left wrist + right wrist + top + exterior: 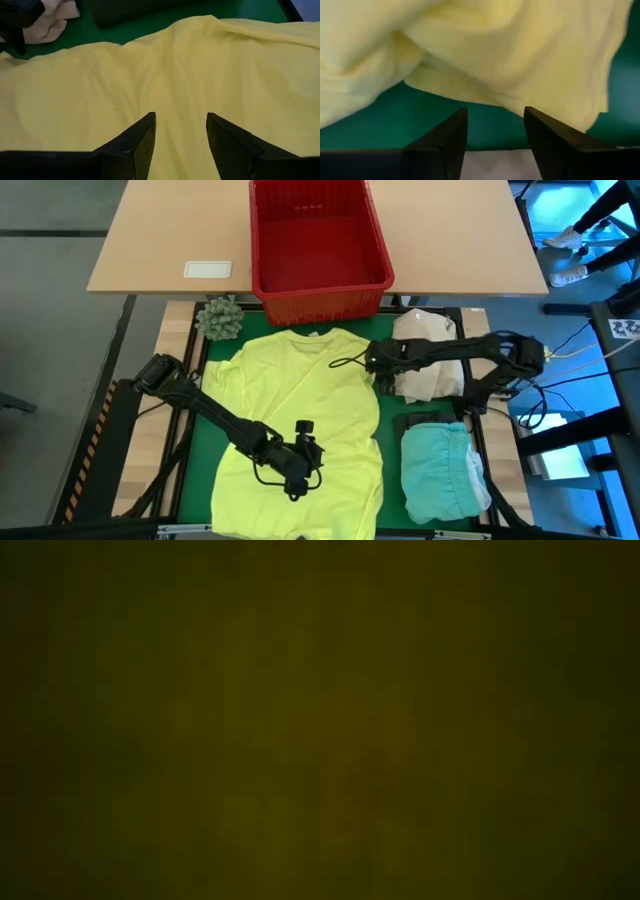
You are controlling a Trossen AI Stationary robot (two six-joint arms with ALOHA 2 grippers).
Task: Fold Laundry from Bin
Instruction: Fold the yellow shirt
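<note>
The bright yellow shirt (300, 420) lies spread flat on the green mat, its collar toward the red bin (320, 305), which stands on the far wooden table. My left gripper (312, 460) is open over the shirt's lower middle, with yellow cloth (180, 75) under and ahead of its fingers and nothing between them. My right gripper (368, 363) is open at the shirt's right sleeve. In the right wrist view its fingers (455, 135) stand over bare green mat, just short of the sleeve's edge (470, 95). The low view is dark and shows nothing.
A cream-white bundle (425, 355) lies under the right arm. A folded turquoise garment (440, 470) and a dark one (430, 420) sit at the mat's right. A green spiky ball (220, 318) rests at the far left corner. People's legs show at the far right.
</note>
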